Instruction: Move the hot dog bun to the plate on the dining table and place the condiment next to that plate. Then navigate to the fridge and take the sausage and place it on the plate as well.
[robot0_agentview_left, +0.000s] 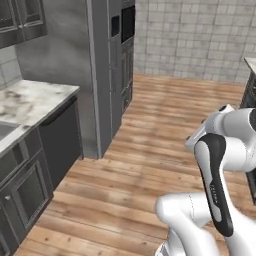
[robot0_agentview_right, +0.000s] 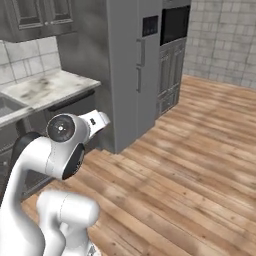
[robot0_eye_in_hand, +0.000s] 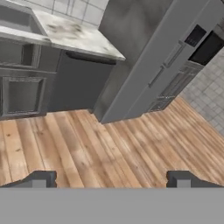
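While the base rolls over the wooden plank floor (robot0_agentview_right: 200, 165), the tall pale grey two-door fridge (robot0_agentview_right: 132, 70) stands at about twelve o'clock, doors closed, beside the marble-topped counter (robot0_agentview_right: 47, 90) at ten o'clock. This looks like the drive toward the fridge. The gripper (robot0_eye_in_hand: 111, 179) is spread wide and carries nothing. Next comes closing in and opening a door to reach the sausage.
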